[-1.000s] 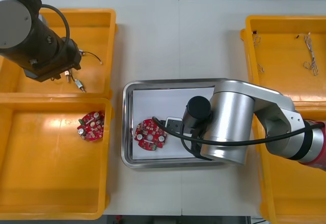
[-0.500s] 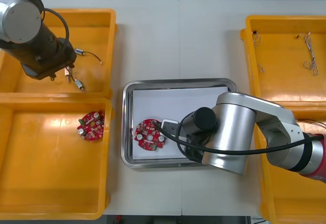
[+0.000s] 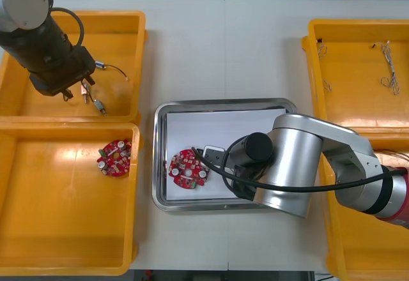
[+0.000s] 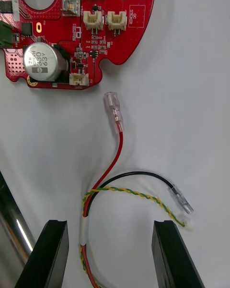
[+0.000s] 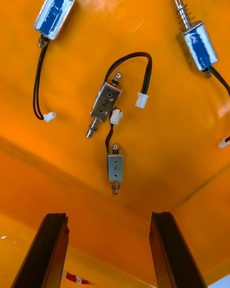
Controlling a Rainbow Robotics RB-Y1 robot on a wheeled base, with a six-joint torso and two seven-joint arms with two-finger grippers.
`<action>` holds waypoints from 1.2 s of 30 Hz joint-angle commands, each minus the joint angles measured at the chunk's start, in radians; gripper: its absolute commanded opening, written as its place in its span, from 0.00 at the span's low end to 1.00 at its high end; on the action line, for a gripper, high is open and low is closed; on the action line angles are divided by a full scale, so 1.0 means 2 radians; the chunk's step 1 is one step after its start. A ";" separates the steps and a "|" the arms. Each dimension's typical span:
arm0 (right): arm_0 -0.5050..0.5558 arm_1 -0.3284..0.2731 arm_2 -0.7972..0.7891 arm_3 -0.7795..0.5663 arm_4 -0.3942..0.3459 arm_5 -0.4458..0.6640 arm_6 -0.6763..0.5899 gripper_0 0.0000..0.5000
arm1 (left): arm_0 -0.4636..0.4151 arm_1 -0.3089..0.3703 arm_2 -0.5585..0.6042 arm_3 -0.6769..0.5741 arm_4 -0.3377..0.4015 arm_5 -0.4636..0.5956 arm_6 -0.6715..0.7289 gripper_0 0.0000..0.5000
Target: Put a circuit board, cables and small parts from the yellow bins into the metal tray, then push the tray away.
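My right gripper [image 4: 112, 254] hangs open just above the metal tray's white inside [image 4: 182, 101]. A red and yellow cable [image 4: 116, 170] lies loose on the white between and beyond its fingers, touching neither. Beyond the cable lies a round red circuit board [image 4: 81, 29], at the tray's left [image 3: 187, 168] in the front view. My left gripper [image 5: 110, 252] is open over the far left yellow bin [image 3: 128, 22]. Several small metal parts [image 5: 105, 104] with short black leads lie on the bin floor beyond its fingers.
A second red circuit board [image 3: 115, 158] lies in the near left yellow bin [image 3: 70, 255]. The far right bin [image 3: 358, 102] holds cables [image 3: 387, 64]. My right arm [image 3: 300, 166] covers the tray's right half. The tray's rim [image 3: 217, 104] stands between the bins.
The right gripper opened and let the red and yellow cable go onto the tray, its arm shifting nearer. The left arm shifted slightly over the far left bin, still open.
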 commanded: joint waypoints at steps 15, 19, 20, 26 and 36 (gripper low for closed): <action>-0.003 0.016 -0.147 -0.033 -0.073 0.140 -0.016 1.00 | -0.085 0.002 -0.031 0.155 0.087 -0.027 -0.115 1.00; -0.014 0.016 -0.188 -0.043 -0.098 0.192 -0.020 1.00 | -0.099 0.002 -0.032 0.184 0.095 -0.029 -0.122 1.00; -0.016 0.016 -0.194 -0.044 -0.103 0.197 -0.020 1.00 | -0.100 0.002 -0.032 0.188 0.096 -0.029 -0.124 1.00; -0.039 0.014 -0.275 -0.052 -0.155 0.197 -0.027 1.00 | -0.116 0.002 -0.031 0.230 0.105 -0.036 -0.137 1.00; -0.042 -0.042 -0.382 -0.052 -0.218 0.197 -0.038 1.00 | -0.116 -0.006 -0.065 0.240 0.118 -0.069 -0.144 1.00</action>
